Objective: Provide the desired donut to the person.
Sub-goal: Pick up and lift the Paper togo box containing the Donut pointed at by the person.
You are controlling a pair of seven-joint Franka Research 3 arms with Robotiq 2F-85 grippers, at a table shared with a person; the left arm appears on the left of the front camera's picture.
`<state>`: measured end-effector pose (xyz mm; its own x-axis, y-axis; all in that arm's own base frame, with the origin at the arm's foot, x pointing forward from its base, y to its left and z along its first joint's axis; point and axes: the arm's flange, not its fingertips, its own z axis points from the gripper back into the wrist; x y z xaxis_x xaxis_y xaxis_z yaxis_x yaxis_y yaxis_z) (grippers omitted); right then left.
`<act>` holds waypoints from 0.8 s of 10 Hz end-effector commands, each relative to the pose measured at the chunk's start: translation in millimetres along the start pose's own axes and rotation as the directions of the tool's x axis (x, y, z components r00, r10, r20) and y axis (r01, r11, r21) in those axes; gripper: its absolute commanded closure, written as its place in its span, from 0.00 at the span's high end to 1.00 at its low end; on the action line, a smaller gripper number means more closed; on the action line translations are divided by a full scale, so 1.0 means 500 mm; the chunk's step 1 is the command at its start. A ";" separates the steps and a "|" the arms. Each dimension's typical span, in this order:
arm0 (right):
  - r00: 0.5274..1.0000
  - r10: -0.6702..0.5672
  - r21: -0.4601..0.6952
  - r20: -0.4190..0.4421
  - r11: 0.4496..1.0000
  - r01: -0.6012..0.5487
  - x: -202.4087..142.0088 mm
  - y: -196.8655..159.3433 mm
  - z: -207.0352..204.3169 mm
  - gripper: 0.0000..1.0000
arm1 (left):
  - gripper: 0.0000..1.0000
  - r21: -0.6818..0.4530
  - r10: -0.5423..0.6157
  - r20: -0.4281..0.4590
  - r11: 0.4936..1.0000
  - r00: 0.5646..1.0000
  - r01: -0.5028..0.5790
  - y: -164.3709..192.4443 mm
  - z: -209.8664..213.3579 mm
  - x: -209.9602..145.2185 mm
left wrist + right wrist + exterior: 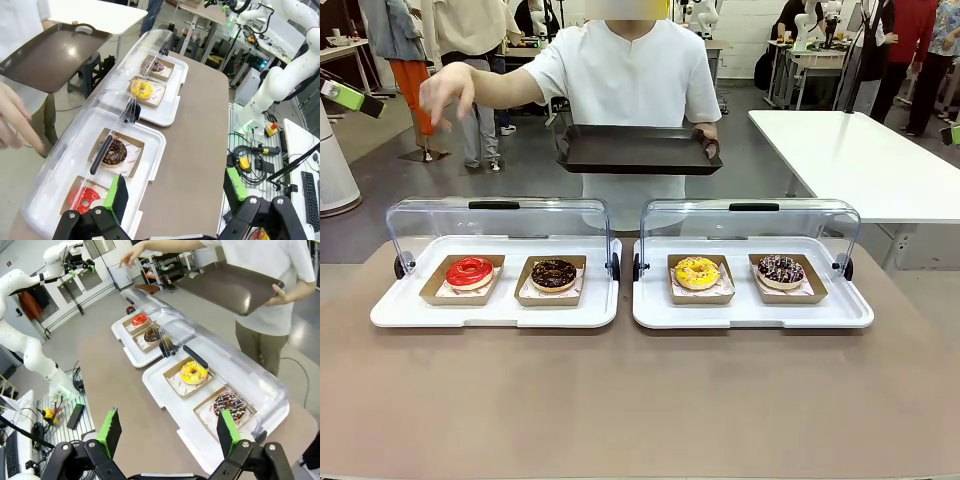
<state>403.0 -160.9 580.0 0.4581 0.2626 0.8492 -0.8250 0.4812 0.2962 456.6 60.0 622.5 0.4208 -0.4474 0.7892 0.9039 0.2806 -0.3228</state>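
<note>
Hovering left hand, wide open, empty

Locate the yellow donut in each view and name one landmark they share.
Front view: yellow donut right of centre, in the right white tray.
Left wrist view: yellow donut upper middle, farther tray.
Right wrist view: yellow donut centre, nearer tray.
Shared landmark: the sprinkled chocolate donut boxed beside it.
</note>
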 end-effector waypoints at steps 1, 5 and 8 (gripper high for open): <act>1.000 -0.028 -0.019 0.001 0.999 0.028 -0.008 0.011 0.000 1.00 | 1.00 0.030 0.021 -0.018 0.999 1.000 -0.020 -0.015 -0.003 -0.014; 1.000 -0.009 -0.003 0.002 1.000 0.009 0.000 0.002 0.002 1.00 | 1.00 0.064 0.007 -0.102 0.998 0.995 0.000 -0.010 0.011 -0.031; 1.000 -0.009 -0.003 0.002 1.000 0.009 0.000 0.002 0.002 1.00 | 1.00 0.082 0.016 -0.137 0.997 0.990 -0.005 -0.011 0.011 -0.049</act>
<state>402.2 -161.5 580.8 0.4650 0.2566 0.8473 -0.8190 0.4880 0.3017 448.5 74.6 612.5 0.4434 -0.5376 0.7173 0.8929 0.3349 -0.3010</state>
